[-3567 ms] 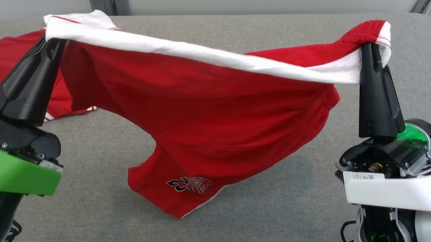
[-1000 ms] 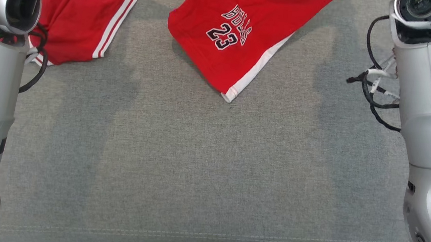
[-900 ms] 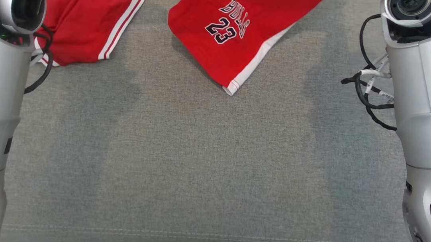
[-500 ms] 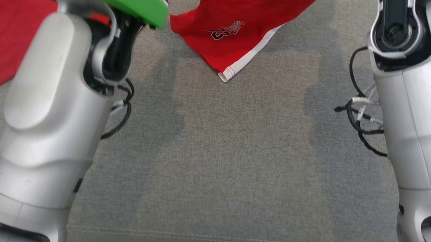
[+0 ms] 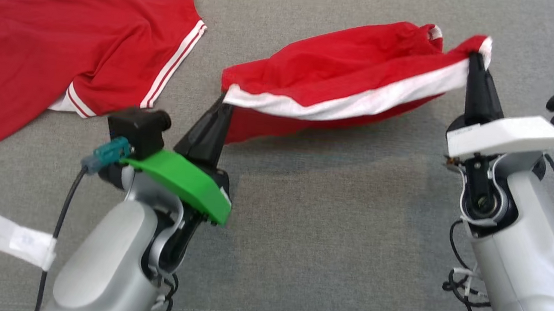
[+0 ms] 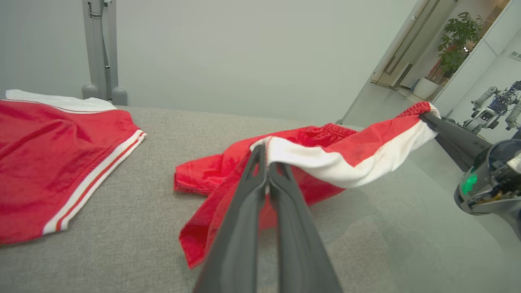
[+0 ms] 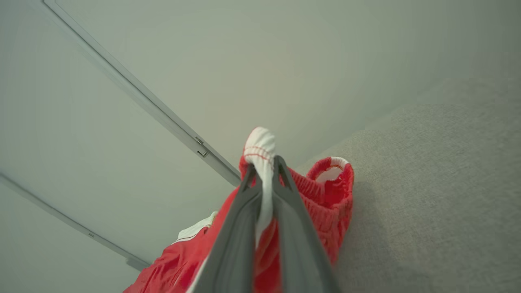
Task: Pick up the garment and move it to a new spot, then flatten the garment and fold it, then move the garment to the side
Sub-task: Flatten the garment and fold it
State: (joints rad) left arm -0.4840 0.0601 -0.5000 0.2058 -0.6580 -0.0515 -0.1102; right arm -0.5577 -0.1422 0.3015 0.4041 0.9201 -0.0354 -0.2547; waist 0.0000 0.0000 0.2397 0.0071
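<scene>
The red shorts (image 5: pixel 346 80) hang between the two grippers over the middle of the grey fabric worktop (image 5: pixel 331 223). The left gripper (image 5: pixel 225 102) is clamped on the near-left end of their white-striped edge. The right gripper (image 5: pixel 474 58) pinches the far-right end at the waistband, with white cloth squeezed between its fingers. That edge is lifted but slack, while the lower folds of the shorts sag onto the worktop. A red shirt (image 5: pixel 61 50) lies flat to the left, apart from the shorts.
</scene>
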